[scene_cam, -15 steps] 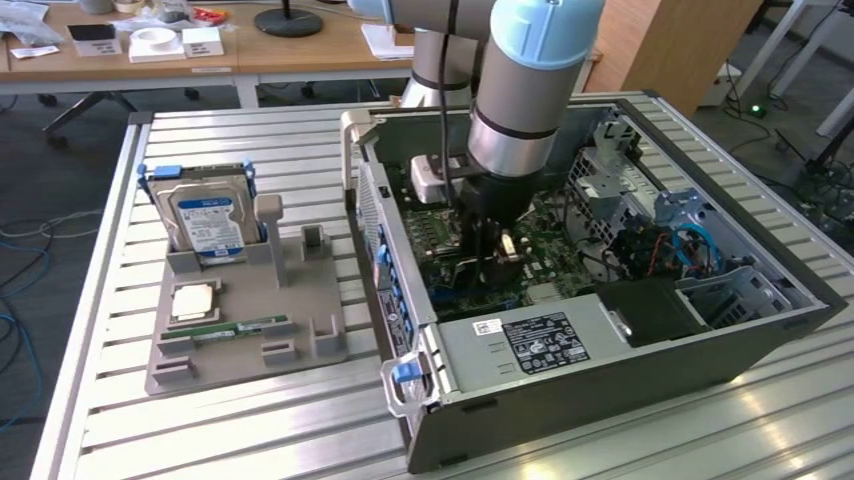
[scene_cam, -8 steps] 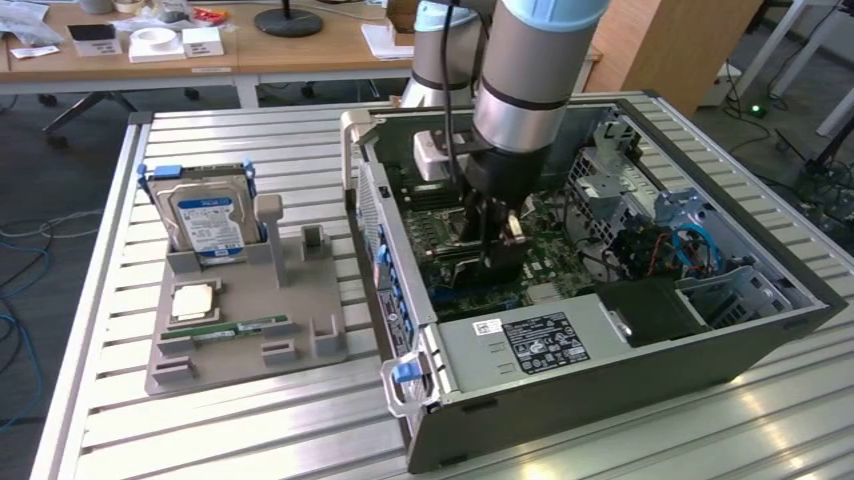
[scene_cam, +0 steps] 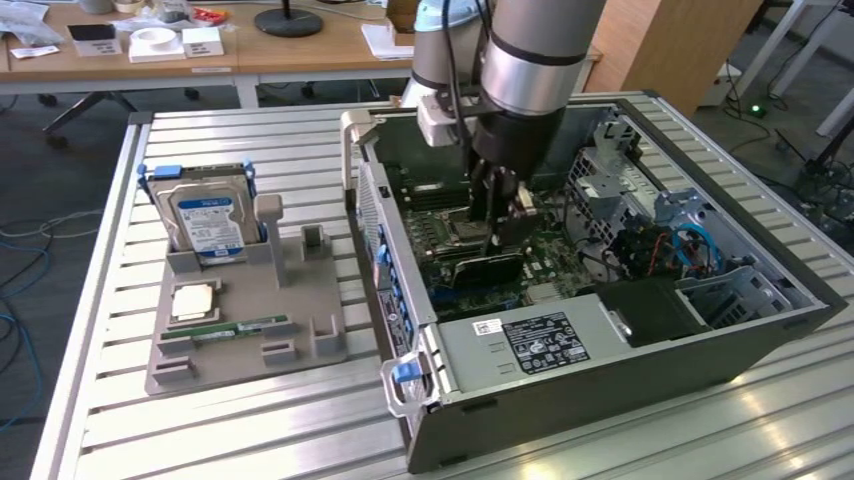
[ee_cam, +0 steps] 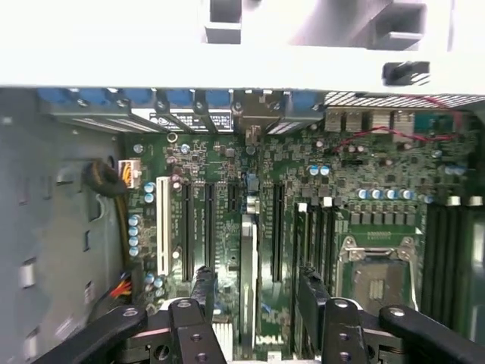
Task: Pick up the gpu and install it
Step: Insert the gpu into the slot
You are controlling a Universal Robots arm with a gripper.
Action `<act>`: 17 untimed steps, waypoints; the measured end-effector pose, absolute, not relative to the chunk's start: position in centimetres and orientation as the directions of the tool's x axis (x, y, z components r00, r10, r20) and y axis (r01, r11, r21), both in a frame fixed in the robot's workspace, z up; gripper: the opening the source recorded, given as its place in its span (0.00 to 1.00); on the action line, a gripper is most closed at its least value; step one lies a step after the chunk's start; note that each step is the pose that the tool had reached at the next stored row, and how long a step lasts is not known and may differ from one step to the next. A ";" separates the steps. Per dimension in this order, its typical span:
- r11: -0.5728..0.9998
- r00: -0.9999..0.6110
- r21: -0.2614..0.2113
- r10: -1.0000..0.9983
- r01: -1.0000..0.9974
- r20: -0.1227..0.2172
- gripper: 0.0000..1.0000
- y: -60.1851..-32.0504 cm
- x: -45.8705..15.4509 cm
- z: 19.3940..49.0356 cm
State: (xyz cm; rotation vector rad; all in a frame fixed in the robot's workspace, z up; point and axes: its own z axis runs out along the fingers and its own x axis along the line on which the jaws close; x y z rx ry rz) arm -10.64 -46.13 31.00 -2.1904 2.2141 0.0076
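Observation:
The gpu (scene_cam: pixel 485 270) is a thin dark card standing on edge on the green motherboard (scene_cam: pixel 441 235) inside the open computer case (scene_cam: pixel 627 350). In the wrist view the gpu (ee_cam: pixel 246 265) runs edge-on along an expansion slot. My gripper (scene_cam: pixel 498 238) hangs just above it inside the case. My gripper (ee_cam: pixel 258 294) is open, with one black finger (ee_cam: pixel 203 292) on each side of the card and a gap between each finger and the card.
On the exterior view's left a grey holder tray (scene_cam: pixel 314 340) carries a blue-labelled hard drive (scene_cam: pixel 206 215), a green RAM stick (scene_cam: pixel 240 329) and a small square chip (scene_cam: pixel 195 300). The case walls, drive cage (scene_cam: pixel 627 190) and power supply (scene_cam: pixel 527 345) hem in the arm.

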 end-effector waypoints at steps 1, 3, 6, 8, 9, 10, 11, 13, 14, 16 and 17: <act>0.011 -0.011 -0.016 -1.000 -1.000 -0.022 0.57 -46.1 -10.6 31.4; 0.011 -0.011 -0.016 -1.000 -1.000 -0.021 0.57 -46.1 -10.6 32.1; 0.011 -0.011 -0.016 -1.000 -1.000 -0.020 0.57 -46.1 -10.6 33.0; 0.011 -0.011 -0.016 -1.000 -1.000 -0.019 0.57 -46.1 -10.6 33.5; 0.011 -0.011 -0.016 -1.000 -1.000 -0.019 0.57 -46.1 -10.6 33.7; 0.011 -0.011 -0.016 -1.000 -1.000 -0.018 0.57 -46.1 -10.6 33.8; 0.011 -0.011 -0.016 -1.000 -1.000 -0.018 0.57 -46.1 -10.6 34.0; 0.011 -0.011 -0.016 -1.000 -1.000 -0.018 0.57 -46.1 -10.6 34.3; 0.011 -0.011 -0.016 -1.000 -1.000 -0.018 0.57 -46.1 -10.6 34.5; 0.011 -0.011 -0.016 -1.000 -1.000 -0.017 0.57 -46.1 -10.6 34.7; 0.011 -0.011 -0.016 -1.000 -1.000 -0.017 0.57 -46.1 -10.6 34.7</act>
